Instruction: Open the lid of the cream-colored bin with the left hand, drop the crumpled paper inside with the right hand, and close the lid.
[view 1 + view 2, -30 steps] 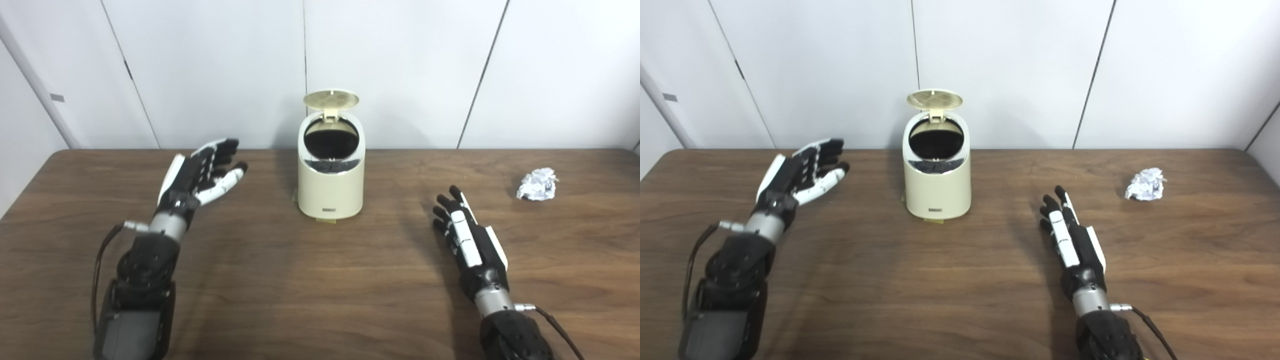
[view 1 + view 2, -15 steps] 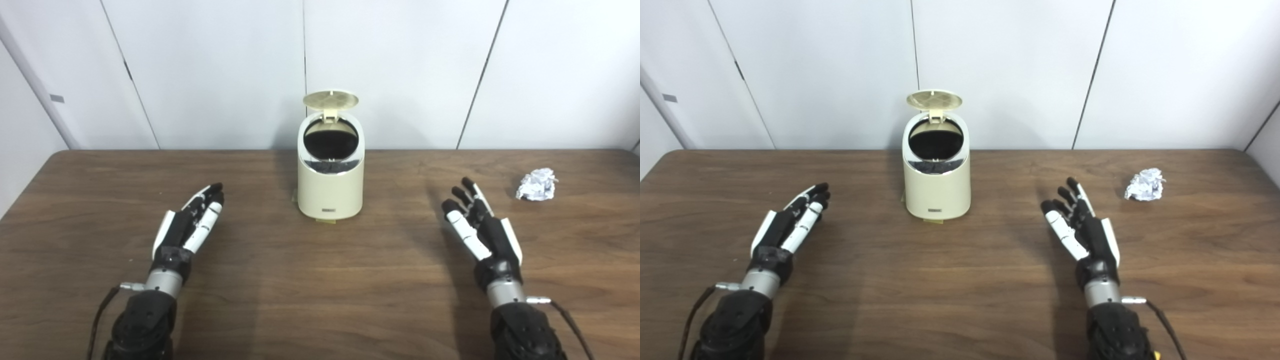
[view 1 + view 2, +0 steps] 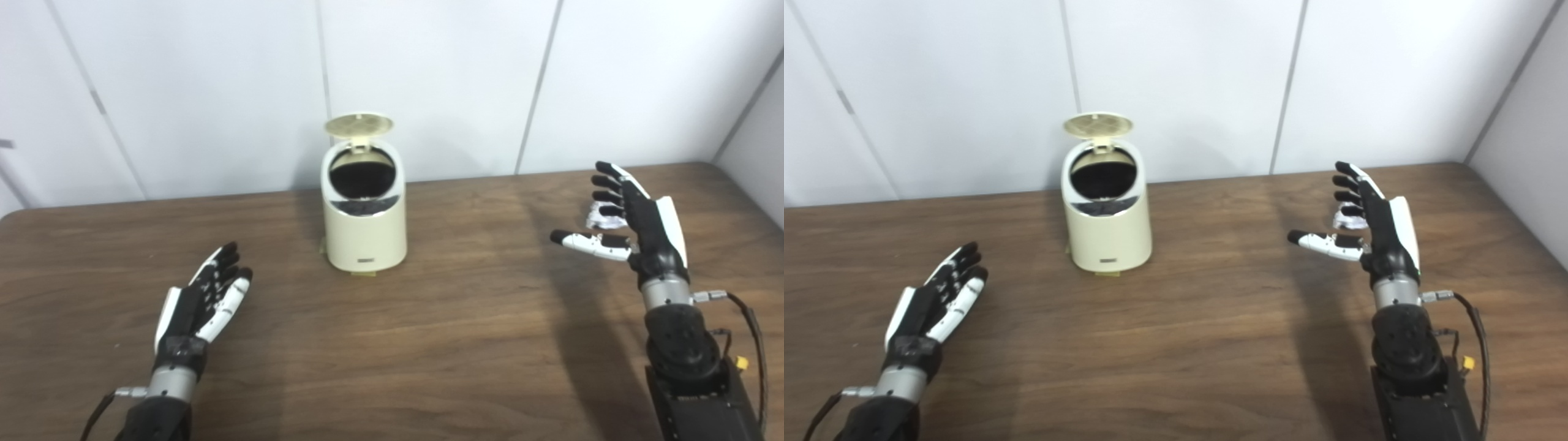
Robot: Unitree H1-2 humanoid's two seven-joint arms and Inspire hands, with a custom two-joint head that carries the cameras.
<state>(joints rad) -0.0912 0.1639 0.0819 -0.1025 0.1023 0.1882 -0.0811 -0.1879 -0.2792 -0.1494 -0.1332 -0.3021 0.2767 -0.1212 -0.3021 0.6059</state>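
Right hand (image 3: 637, 220) raised above the brown table (image 3: 429, 343), well to the right of the cream-colored bin (image 3: 365, 220) and near the right side of the table. Forearm coming up steeply from the bottom right corner, wrist nearly upright, white back of the hand turned to the right, palm turned to the left toward the bin. Fingers (image 3: 609, 182) spread apart, stretched up and slightly bent forward; thumb (image 3: 582, 240) held out sideways to the left, well apart from the fingers. Holding nothing. Just behind this hand, seen between the fingers and the thumb, crumpled paper (image 3: 595, 218) lying on the table, mostly covered by the hand; cannot tell whether the fingers touch it. Left hand (image 3: 199, 303) low over the table at the front left, well apart from the bin, forearm entering from the bottom left corner. Palm turned up and a little to the right, fingers stretched forward and lying close beside each other, white thumb along the right edge. Also holding nothing, fingers extended and not curled. Bin standing upright near the far edge of the table, in front of the white wall panels (image 3: 429, 79). Lid (image 3: 358, 125) already lifted, standing up at the back on its hinge, the dark round opening showing toward the cameras.
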